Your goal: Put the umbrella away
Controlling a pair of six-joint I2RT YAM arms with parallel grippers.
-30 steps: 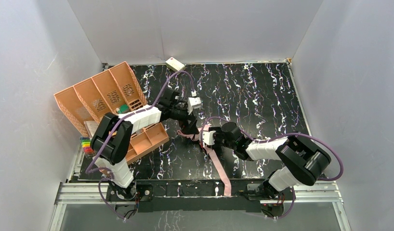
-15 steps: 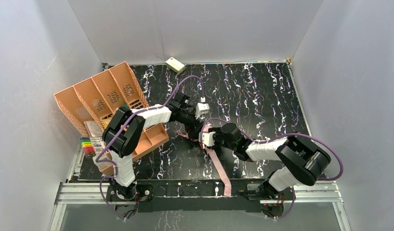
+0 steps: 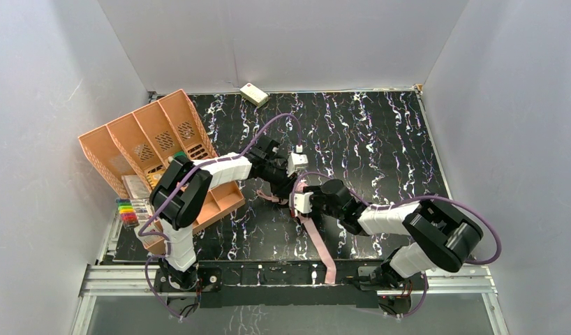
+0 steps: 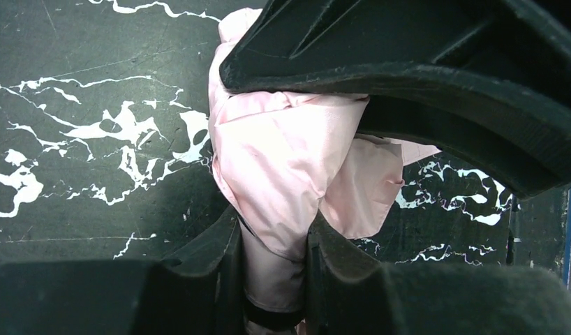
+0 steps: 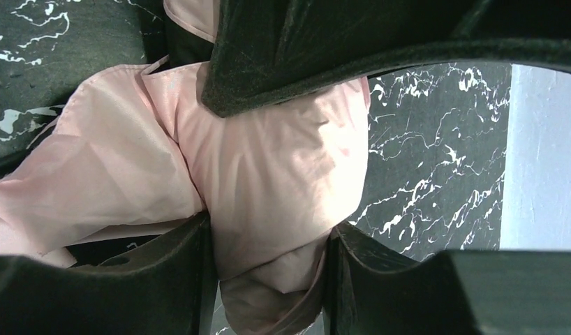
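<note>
Top external view, task status
- umbrella [image 3: 315, 239]: laid at table centre as a loose pink bundle, one long strip trailing toward 6 o'clock; not stowed
- left gripper [image 4: 276, 262]: fingers clamped on a fold of pink fabric, at 10 o'clock of the bundle
- right gripper [image 5: 269, 269]: fingers opening around a thicker wad of the same fabric, just beside the left one
- orange organiser [image 3: 157, 139]: at 9 o'clock, apart from the umbrella
- cream box [image 3: 253, 93]: at 12 o'clock, untouched
- progress: judged early; fabric gathered and gripped, while tidying, fastening and carrying away are left to be done
</note>
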